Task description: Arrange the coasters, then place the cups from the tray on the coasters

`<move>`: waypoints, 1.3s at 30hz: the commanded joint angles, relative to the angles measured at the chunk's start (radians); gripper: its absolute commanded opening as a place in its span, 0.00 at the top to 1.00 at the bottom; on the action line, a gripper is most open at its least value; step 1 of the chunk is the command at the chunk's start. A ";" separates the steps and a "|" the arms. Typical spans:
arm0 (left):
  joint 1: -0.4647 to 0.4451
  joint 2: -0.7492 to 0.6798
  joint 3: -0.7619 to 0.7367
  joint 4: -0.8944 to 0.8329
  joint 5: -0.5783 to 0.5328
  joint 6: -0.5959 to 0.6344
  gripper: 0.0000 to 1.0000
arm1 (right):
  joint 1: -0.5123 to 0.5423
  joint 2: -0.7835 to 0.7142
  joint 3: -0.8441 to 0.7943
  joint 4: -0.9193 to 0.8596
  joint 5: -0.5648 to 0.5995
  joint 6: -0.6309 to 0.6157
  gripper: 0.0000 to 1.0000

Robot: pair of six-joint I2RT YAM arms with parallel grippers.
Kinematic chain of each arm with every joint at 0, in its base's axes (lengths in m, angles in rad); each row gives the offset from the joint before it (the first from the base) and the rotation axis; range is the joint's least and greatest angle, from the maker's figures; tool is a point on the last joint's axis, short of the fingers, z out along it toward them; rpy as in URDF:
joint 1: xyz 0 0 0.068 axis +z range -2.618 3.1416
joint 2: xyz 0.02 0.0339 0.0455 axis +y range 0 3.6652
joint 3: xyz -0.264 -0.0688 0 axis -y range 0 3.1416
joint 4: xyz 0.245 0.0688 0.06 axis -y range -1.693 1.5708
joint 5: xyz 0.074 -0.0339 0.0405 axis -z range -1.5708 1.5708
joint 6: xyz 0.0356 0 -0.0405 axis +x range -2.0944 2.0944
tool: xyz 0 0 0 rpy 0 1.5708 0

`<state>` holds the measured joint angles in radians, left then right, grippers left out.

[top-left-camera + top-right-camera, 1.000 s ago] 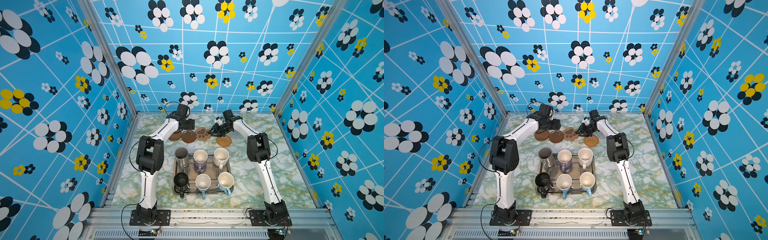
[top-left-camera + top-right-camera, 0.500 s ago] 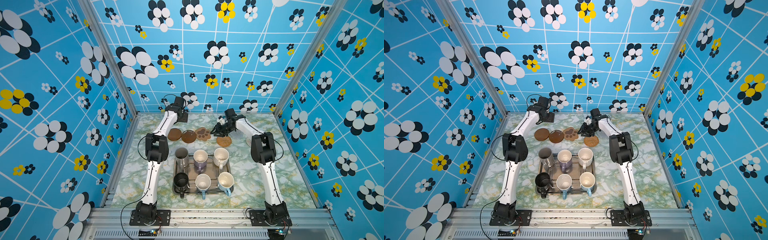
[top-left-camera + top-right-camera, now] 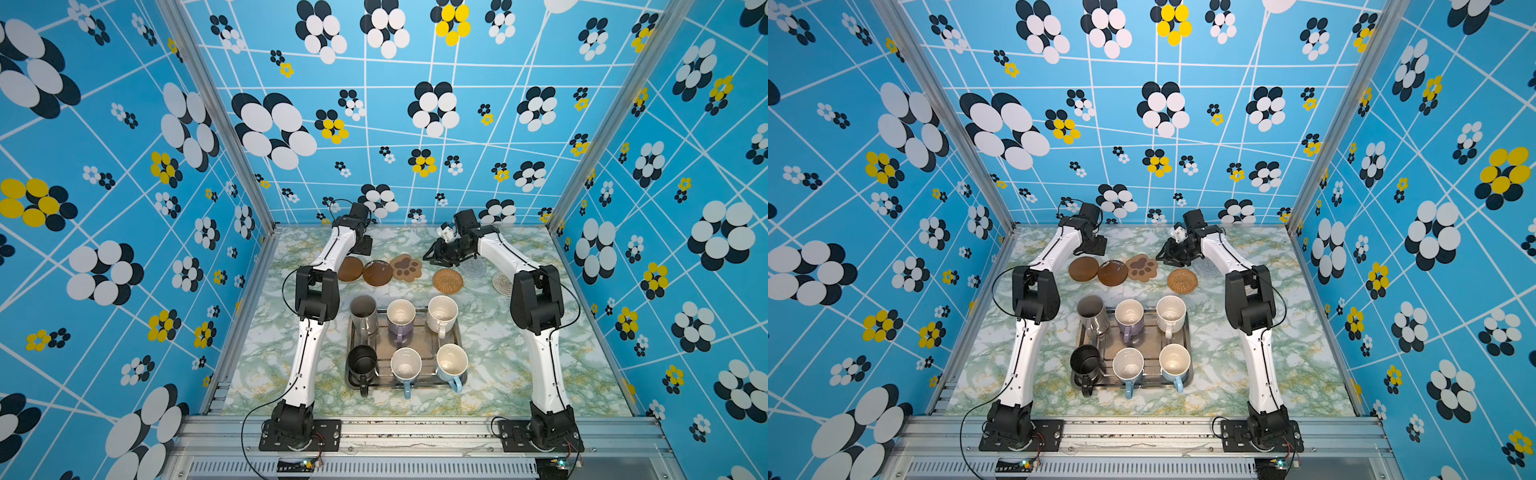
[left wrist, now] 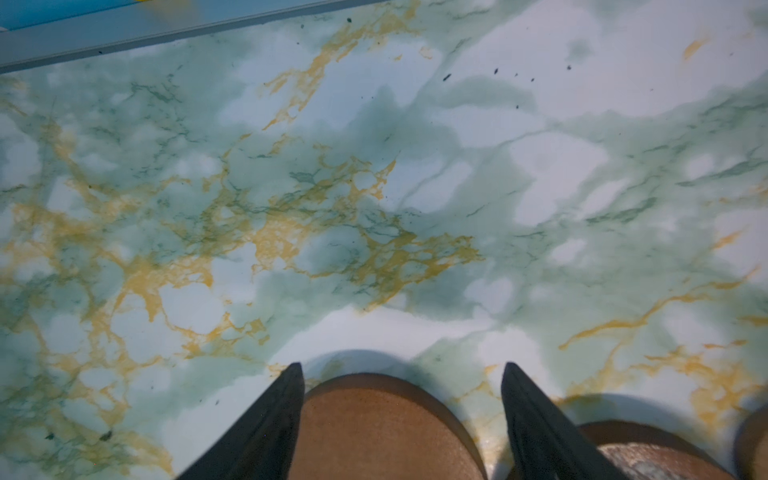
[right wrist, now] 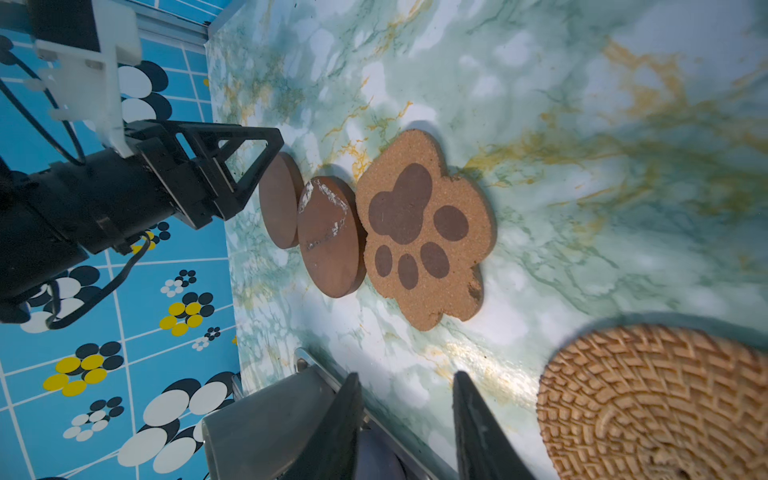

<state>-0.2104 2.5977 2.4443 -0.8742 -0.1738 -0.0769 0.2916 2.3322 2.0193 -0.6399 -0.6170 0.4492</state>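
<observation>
Coasters [image 3: 406, 267] are lying at 12 o'clock of the tray [image 3: 417, 334], three crowding edge to edge at 11 o'clock, so we are fearing the left gripper [image 4: 402, 368], wide and empty over the end brown disc [image 4: 374, 424], may drag its neighbour. The right gripper [image 5: 405, 376] is hanging narrower, empty, at 1 o'clock. We are counting six coasters, six cups [image 3: 442, 309], one tray.

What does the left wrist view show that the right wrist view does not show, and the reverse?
Left wrist only: the plain brown disc framed by the open left gripper, seen from above. Right wrist only: the whole paw-print coaster, the rattan coaster, the grey steel cup, and the open right gripper. Both: that plain disc, the scuffed brown disc, the left gripper and the marble table.
</observation>
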 commanded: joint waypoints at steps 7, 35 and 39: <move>0.015 0.044 0.024 -0.094 -0.021 0.020 0.24 | 0.011 0.112 0.181 0.045 0.019 0.077 0.65; 0.028 -0.096 -0.065 -0.090 0.055 -0.017 0.24 | 0.018 0.524 0.616 0.227 -0.022 0.359 0.70; 0.025 -0.130 -0.087 -0.074 0.069 -0.020 0.23 | 0.020 0.524 0.612 0.173 -0.033 0.331 0.70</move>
<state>-0.1844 2.5465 2.3741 -0.9470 -0.1303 -0.0853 0.3012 2.8365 2.6144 -0.4252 -0.6415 0.7998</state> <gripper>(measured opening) 0.767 0.298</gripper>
